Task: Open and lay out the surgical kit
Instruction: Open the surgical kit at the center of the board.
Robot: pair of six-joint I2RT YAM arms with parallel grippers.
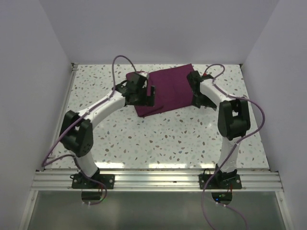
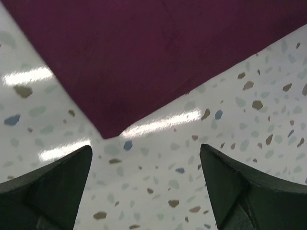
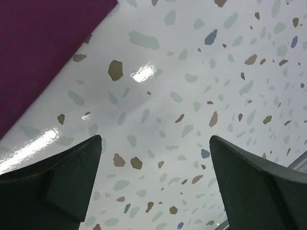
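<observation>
The dark purple cloth wrap (image 1: 165, 90) lies folded and flat at the far middle of the table. No steel tray or silver instruments show. My left gripper (image 1: 149, 96) is open at the wrap's left near corner; in the left wrist view (image 2: 146, 160) that corner (image 2: 108, 129) lies just ahead of the open fingers, nothing between them. My right gripper (image 1: 195, 96) is open beside the wrap's right edge; in the right wrist view (image 3: 156, 148) the wrap (image 3: 43, 52) shows at the upper left, apart from the fingers, over bare table.
The speckled terrazzo table (image 1: 158, 139) is bounded by white walls at the left, right and back. An aluminium rail (image 1: 158, 181) with the arm bases runs along the near edge. Purple cables (image 1: 120, 60) loop over both arms.
</observation>
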